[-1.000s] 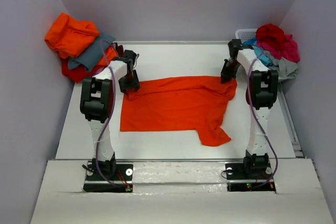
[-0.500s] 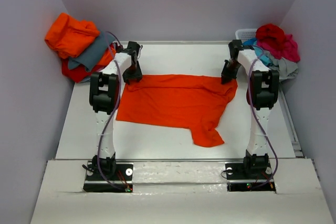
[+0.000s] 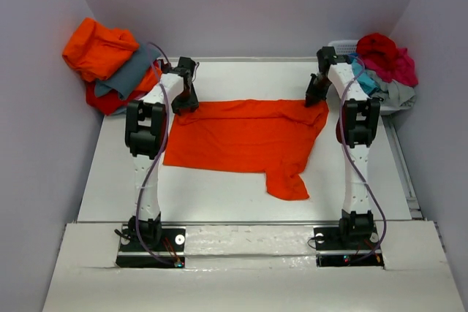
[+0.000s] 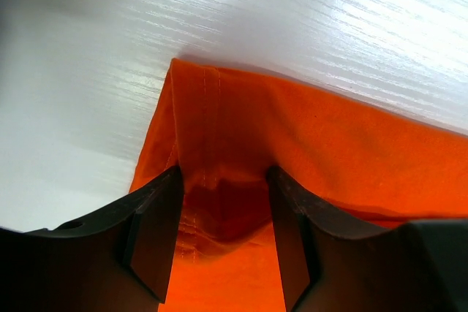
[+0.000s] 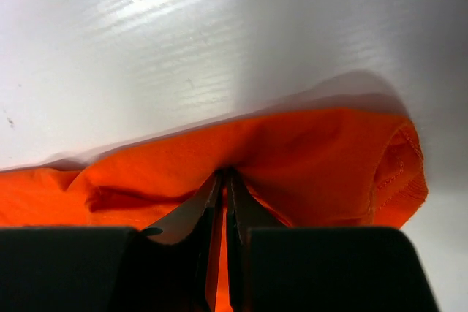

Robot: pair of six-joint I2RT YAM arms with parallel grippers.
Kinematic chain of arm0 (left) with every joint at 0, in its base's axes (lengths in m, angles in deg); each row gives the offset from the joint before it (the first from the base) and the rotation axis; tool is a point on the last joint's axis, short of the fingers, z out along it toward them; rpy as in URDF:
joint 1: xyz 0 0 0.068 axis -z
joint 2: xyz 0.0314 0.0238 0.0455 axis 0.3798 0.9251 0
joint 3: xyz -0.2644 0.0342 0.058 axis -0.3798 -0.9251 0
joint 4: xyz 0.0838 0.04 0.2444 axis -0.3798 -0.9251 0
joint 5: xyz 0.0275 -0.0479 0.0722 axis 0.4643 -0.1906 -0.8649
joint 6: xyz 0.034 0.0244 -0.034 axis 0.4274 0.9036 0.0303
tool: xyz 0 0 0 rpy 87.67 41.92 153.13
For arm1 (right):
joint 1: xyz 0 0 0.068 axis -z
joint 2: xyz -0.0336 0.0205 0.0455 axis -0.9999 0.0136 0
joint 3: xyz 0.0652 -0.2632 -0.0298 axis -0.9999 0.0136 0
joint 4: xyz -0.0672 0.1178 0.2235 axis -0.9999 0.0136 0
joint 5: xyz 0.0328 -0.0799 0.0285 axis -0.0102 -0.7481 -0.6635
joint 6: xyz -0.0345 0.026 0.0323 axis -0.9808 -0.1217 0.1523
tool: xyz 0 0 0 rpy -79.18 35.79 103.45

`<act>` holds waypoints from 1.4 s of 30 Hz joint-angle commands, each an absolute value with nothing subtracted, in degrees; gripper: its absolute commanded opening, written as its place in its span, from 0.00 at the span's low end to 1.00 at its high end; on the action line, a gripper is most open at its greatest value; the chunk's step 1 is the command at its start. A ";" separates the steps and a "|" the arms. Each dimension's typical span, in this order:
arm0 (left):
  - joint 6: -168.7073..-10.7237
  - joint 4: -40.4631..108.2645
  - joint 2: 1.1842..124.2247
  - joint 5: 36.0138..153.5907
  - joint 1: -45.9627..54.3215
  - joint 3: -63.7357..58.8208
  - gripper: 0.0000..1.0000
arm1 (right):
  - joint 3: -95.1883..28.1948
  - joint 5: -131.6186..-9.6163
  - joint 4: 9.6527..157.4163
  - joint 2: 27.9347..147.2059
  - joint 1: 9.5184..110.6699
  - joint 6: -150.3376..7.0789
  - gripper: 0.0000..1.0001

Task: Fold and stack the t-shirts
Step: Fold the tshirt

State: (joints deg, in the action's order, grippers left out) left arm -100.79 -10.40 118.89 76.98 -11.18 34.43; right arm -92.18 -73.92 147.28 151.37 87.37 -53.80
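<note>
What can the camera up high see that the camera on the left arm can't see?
Only the high camera shows the whole orange t-shirt spread on the table, both arms, the pile of shirts at far left and the white basket of shirts at far right. Only the left wrist camera shows the left gripper up close: its fingers stand apart around a bunched fold of cloth, and the hem stitching shows. Both show the orange shirt's far edge on the white table.

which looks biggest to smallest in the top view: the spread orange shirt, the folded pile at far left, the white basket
1. Spread orange shirt, plainly the largest.
2. Folded pile at far left.
3. White basket: only a corner shows, the rest lies under heaped shirts, so its true size is unsure.
</note>
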 commanded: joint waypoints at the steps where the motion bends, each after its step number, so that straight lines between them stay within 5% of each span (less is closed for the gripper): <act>1: -100.02 -11.97 118.35 74.59 -11.33 28.39 0.60 | -99.54 -74.57 148.59 154.58 90.01 -52.96 0.12; 17: -100.20 -9.95 116.32 76.70 -13.00 23.81 0.61 | -93.58 -70.96 144.73 147.83 93.00 -54.54 0.18; 27: -100.11 -8.72 115.71 77.31 -13.00 23.46 0.61 | -79.00 -64.72 143.50 129.91 92.39 -54.80 0.59; 34: -100.46 -8.02 113.87 76.00 -13.00 23.81 0.60 | -57.82 -61.65 141.30 116.55 91.78 -54.62 0.60; 42: -100.20 -8.81 112.10 74.06 -11.78 26.18 0.61 | -41.89 -59.46 135.76 114.50 90.19 -54.89 0.60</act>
State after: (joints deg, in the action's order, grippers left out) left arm -100.92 -4.52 114.01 77.02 -12.17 26.10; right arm -45.39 -61.90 139.45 113.69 91.35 -54.72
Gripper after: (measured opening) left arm 0.607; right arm 0.601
